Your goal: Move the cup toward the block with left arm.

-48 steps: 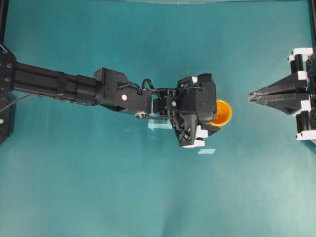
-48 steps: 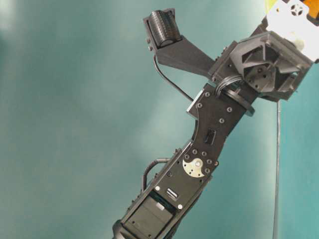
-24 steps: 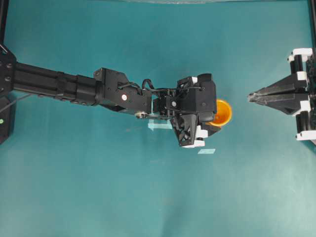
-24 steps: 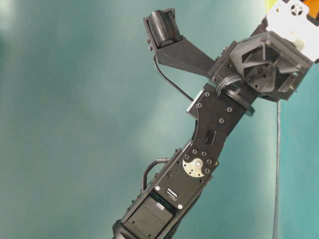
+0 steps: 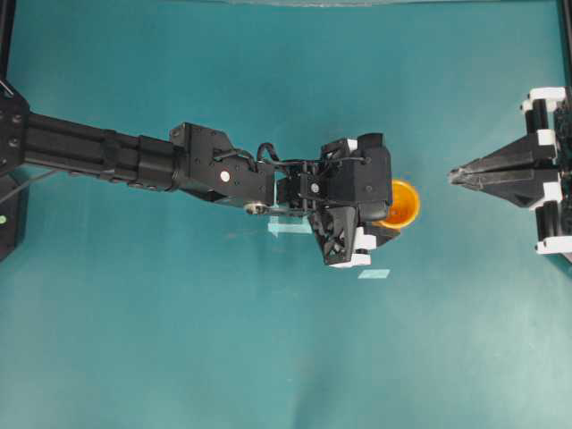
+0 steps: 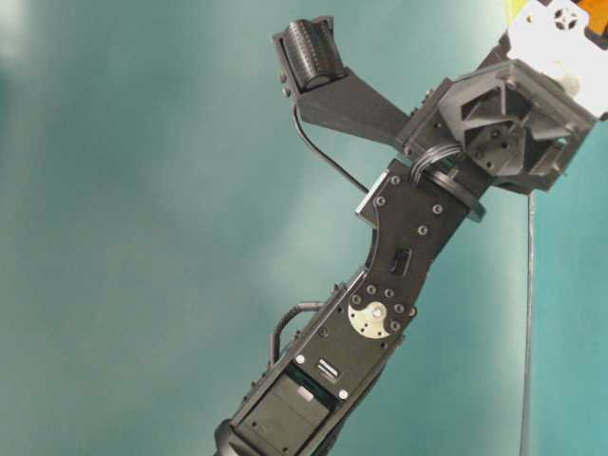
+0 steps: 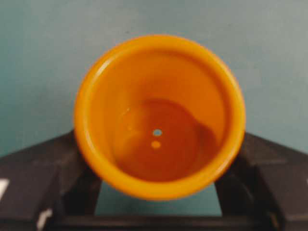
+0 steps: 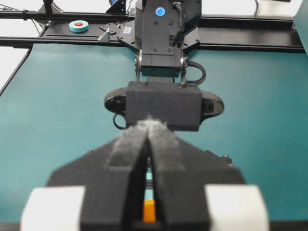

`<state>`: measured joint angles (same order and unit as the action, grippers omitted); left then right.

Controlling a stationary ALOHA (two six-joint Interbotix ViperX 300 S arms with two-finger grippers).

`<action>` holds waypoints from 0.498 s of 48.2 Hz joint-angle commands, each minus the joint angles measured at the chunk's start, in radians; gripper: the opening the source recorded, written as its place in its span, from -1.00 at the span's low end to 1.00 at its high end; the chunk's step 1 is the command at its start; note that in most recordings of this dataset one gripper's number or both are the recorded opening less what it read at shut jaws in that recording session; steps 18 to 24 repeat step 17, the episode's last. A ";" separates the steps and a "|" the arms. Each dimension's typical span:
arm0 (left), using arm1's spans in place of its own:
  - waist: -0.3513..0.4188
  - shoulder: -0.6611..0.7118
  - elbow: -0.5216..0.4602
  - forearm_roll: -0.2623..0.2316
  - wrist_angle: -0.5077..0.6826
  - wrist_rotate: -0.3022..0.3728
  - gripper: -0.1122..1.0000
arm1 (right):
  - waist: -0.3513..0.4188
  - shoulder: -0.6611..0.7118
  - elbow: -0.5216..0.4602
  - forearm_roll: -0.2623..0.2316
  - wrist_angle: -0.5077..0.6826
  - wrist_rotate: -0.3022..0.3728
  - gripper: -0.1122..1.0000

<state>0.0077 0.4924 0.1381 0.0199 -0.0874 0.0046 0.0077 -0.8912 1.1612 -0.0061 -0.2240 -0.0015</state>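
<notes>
Orange plastic, the cup (image 7: pixel 159 115) sits gripped between the left gripper (image 7: pixel 159 192) fingers, right of centre overhead, ready to be carried. The right wrist view also reveals the cup (image 8: pixel 149 211), bottom centre, beneath the right gripper (image 8: pixel 149 132), whose fingers are pressed together.

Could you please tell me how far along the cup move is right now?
Done: the left claw has reached the cup and brackets it, fingers on both sides. In hand: securing it, though actual contact is unclear. Left: carrying it to the block, which no view clearly shows.
</notes>
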 commanded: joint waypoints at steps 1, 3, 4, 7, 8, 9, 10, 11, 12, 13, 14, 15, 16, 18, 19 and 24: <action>-0.003 -0.020 -0.028 0.002 -0.011 0.000 0.31 | 0.002 0.003 -0.031 -0.002 -0.008 -0.003 -0.80; -0.003 -0.020 -0.028 0.002 -0.011 0.000 0.31 | 0.002 0.003 -0.031 -0.002 -0.008 -0.005 -0.80; -0.003 -0.020 -0.028 0.002 -0.011 0.000 0.31 | 0.002 0.003 -0.031 -0.002 -0.008 -0.005 -0.80; -0.003 -0.020 -0.028 0.002 -0.011 0.000 0.31 | 0.002 0.003 -0.034 -0.002 -0.008 -0.005 -0.80; -0.003 -0.020 -0.028 0.002 -0.011 0.000 0.31 | 0.002 0.003 -0.034 -0.002 -0.006 -0.005 -0.80; -0.003 -0.020 -0.028 0.002 -0.011 0.000 0.31 | 0.002 0.002 -0.034 -0.002 -0.005 -0.005 -0.80; -0.003 -0.020 -0.028 0.002 -0.011 0.000 0.31 | 0.002 0.002 -0.035 -0.002 -0.003 -0.005 -0.80; -0.002 -0.020 -0.028 0.002 -0.011 0.000 0.31 | 0.002 0.003 -0.035 -0.002 -0.003 -0.005 -0.80; -0.003 -0.020 -0.028 0.002 -0.011 0.000 0.31 | 0.002 0.003 -0.037 0.000 -0.003 -0.006 -0.80; -0.002 -0.020 -0.028 0.002 -0.011 0.000 0.31 | 0.002 0.002 -0.037 -0.002 -0.003 -0.006 -0.80; -0.003 -0.020 -0.028 0.002 -0.011 0.000 0.31 | 0.002 0.003 -0.037 -0.002 -0.003 -0.006 -0.80; -0.002 -0.020 -0.028 0.002 -0.011 0.000 0.31 | 0.002 0.003 -0.038 -0.002 -0.003 -0.006 -0.80; -0.003 -0.020 -0.028 0.002 -0.011 0.000 0.31 | 0.002 0.002 -0.038 -0.002 -0.003 -0.006 -0.80; -0.003 -0.020 -0.028 0.002 -0.011 0.000 0.31 | 0.002 0.003 -0.038 -0.002 -0.003 -0.006 -0.80; -0.003 -0.020 -0.028 0.002 -0.011 0.000 0.31 | 0.002 0.003 -0.038 -0.002 -0.003 -0.006 -0.80; -0.003 -0.020 -0.028 0.002 -0.011 0.000 0.31 | 0.002 0.003 -0.038 -0.002 -0.003 -0.006 -0.80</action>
